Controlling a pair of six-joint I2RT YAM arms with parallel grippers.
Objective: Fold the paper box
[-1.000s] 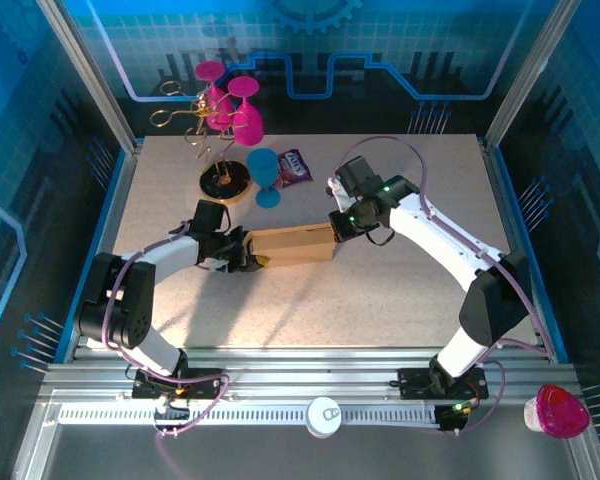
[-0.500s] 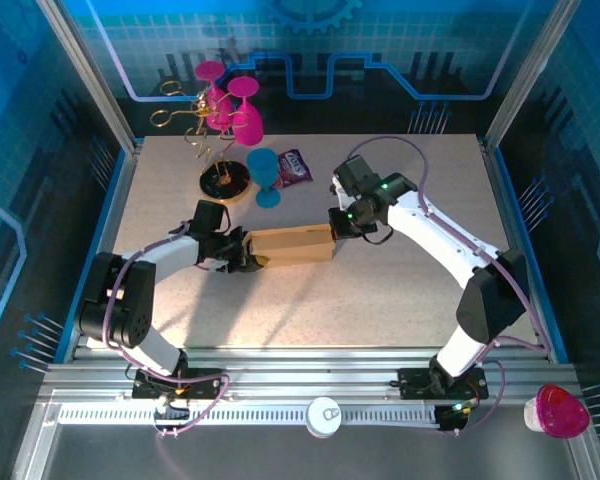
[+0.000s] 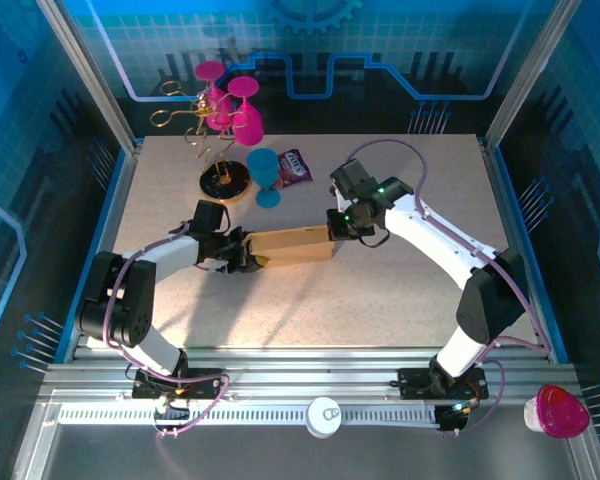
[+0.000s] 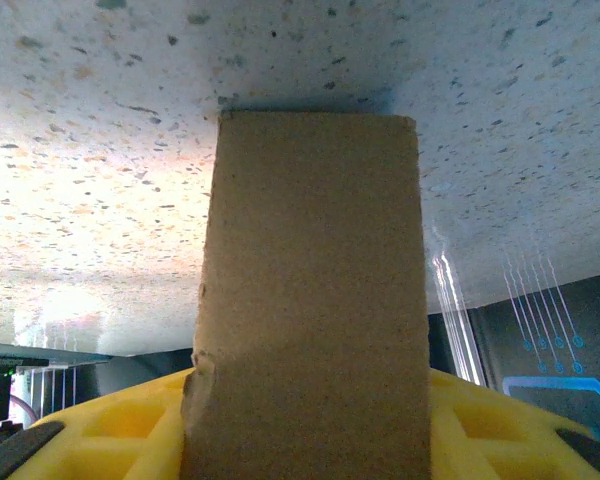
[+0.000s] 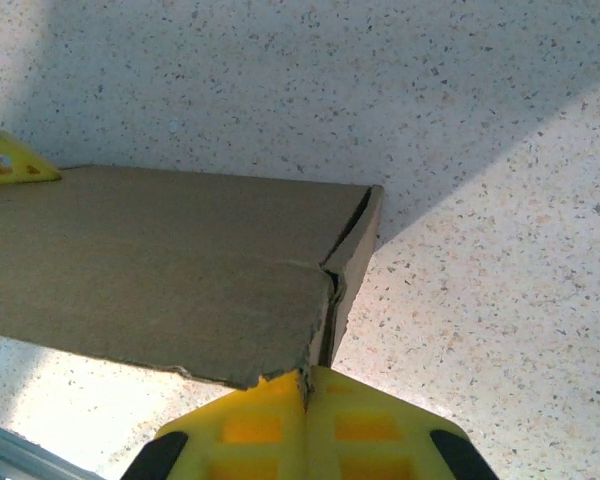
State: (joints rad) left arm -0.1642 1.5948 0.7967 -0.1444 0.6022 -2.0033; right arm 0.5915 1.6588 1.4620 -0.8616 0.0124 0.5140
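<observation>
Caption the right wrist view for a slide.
Right claw pinches the brown paper box edge over a speckled table.

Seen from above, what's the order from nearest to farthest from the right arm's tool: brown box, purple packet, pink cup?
1. paper box, gripped in the right tool.
2. purple packet, farther back, slightly left.
3. pink cup, at the near-right corner.

Both arms are built of white links between black joint housings. A thin purple cable runs along the left arm [image 3: 165,252] and loops over the right arm [image 3: 432,233], where small green lights glow at its wrist. The fingers [image 5: 280,400] are yellow, moulded with square recesses.
</observation>
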